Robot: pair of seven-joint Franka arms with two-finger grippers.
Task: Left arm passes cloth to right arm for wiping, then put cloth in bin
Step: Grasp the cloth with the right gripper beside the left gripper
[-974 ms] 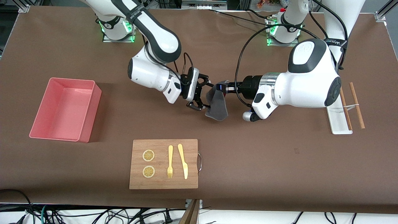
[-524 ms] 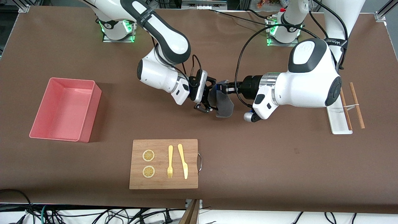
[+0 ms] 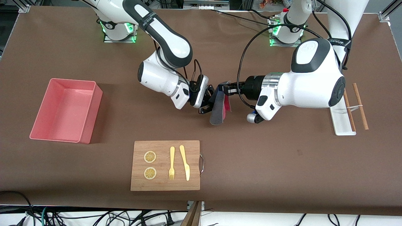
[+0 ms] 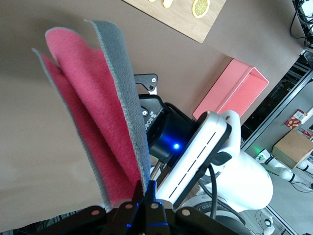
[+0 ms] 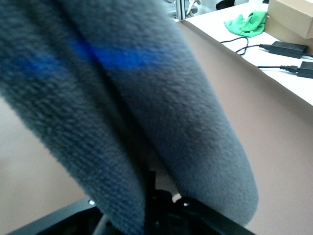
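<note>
You get bright, even light from overhead and soft shadows under both arms and beside the bin [image 3: 66, 110]. The right wrist view is filled by blurred cloth [image 5: 146, 107] tinted blue by a lamp. The front view is sharp.

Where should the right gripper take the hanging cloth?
Probably the upper fold of the cloth, beside where the left gripper pinches its top edge, coming in level from the right arm's end. The cloth hangs doubled and limp, so its loose lower end would swing away from the right gripper's fingers.
</note>
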